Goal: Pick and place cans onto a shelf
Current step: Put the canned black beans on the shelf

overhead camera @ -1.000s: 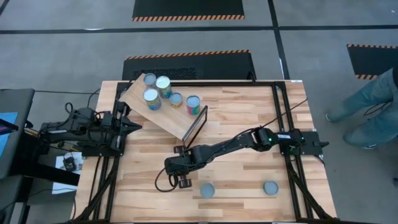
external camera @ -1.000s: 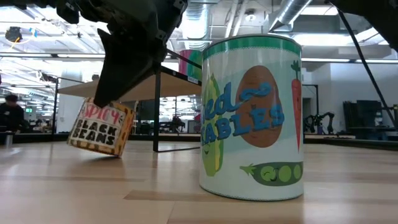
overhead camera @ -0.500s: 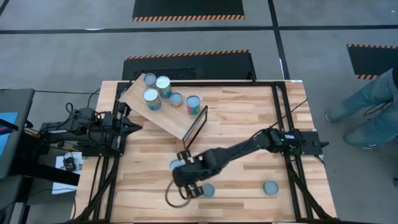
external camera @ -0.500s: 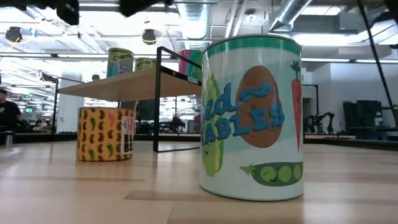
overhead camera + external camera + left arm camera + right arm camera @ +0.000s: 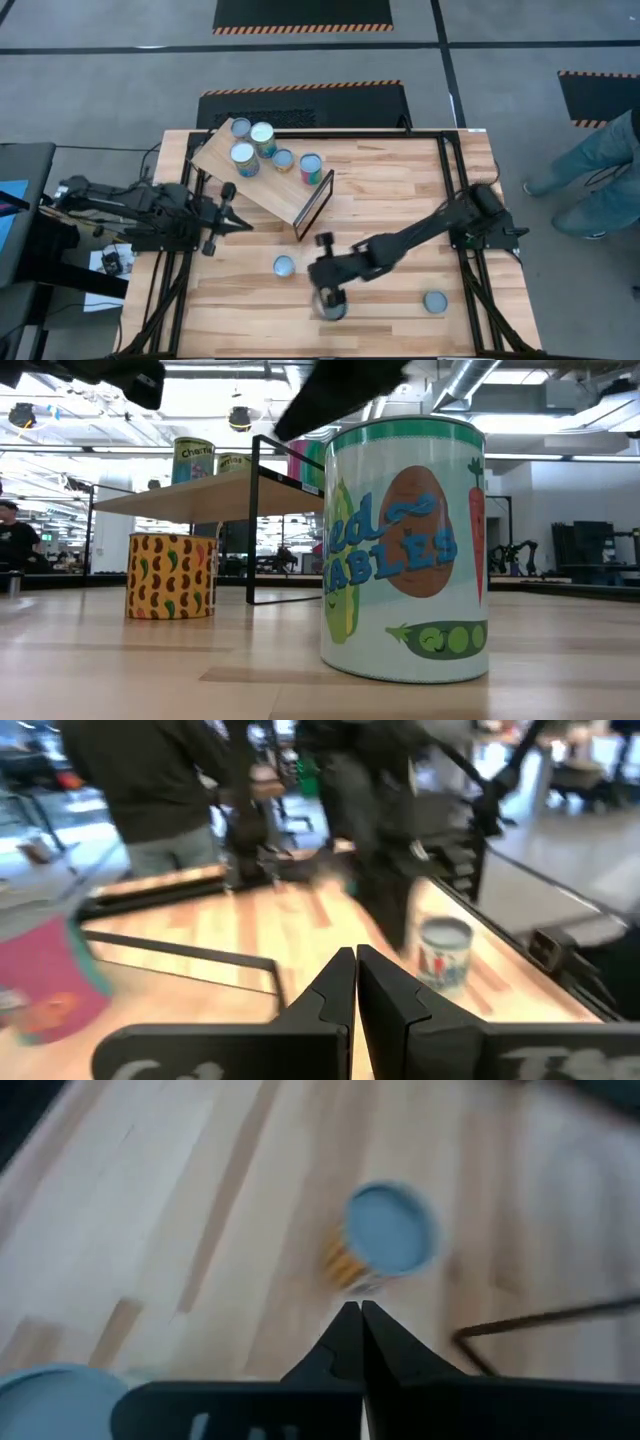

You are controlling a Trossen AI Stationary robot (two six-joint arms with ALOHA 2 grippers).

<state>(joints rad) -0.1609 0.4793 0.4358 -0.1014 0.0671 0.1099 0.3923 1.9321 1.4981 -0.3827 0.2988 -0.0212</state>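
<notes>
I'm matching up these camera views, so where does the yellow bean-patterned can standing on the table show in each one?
High view: the yellow bean can stands lower centre, below the shelf's dark-framed end.
Low view: the can is at left, beside that frame.
Right wrist view: the can is upper centre, its top showing.
Left wrist view: I can't identify it; one can there looks pale, the other pink.
Shared landmark: the dark-framed end.

It was a large robotics lab: exposed ceiling ducts (image 5: 480,380), hazard-striped floor mats (image 5: 303,14), grey concrete floor (image 5: 100,90), workbenches behind.
</notes>
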